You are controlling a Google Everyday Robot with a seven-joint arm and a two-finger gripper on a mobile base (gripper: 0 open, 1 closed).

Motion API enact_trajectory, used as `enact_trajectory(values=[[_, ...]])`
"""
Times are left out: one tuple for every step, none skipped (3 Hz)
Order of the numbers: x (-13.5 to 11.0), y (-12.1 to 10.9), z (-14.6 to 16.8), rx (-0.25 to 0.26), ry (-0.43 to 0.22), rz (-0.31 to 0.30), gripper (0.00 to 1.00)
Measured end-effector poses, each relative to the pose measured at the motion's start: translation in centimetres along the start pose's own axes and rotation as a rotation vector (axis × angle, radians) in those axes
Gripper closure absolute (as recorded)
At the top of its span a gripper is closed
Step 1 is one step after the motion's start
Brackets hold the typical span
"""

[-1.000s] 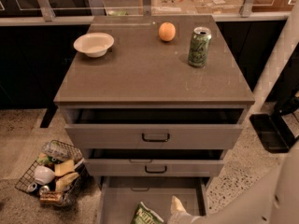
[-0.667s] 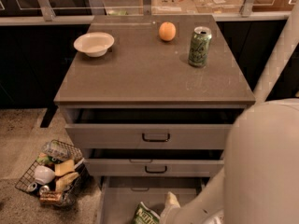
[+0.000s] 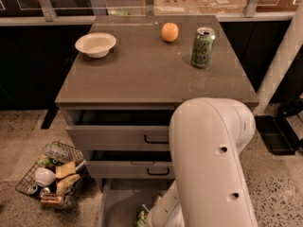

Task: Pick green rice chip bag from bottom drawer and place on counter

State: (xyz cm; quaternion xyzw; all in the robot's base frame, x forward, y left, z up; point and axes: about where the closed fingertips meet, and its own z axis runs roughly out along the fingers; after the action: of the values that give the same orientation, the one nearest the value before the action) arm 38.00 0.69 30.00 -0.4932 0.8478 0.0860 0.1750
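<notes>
Swinging closer, the bulky white arm (image 3: 213, 164) now masks most of the open grey bottom drawer (image 3: 118, 205). Only a sliver of crinkly green rice chip bag (image 3: 142, 216) shows there, beside my gripper (image 3: 157, 215); its grip I cannot tell. Lift to the grey-brown stone counter (image 3: 142, 74): not yet.

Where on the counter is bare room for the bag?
The front half of the counter, nearer than bowl and can, is bare; so is the gap between bowl and orange. Orange and can crowd the back right. The end effector is hidden behind the arm, at the bottom drawer.
</notes>
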Motion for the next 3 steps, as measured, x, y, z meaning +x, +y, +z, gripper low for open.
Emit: enact_trajectory(values=[[0.9,0.7,3.5,-0.034,-0.005,0.043,0.00],[2.4,1.0,6.4,-0.060,-0.033,0.098,0.00],[2.9,1.8,9.5,-0.111,-0.066,0.129,0.00]])
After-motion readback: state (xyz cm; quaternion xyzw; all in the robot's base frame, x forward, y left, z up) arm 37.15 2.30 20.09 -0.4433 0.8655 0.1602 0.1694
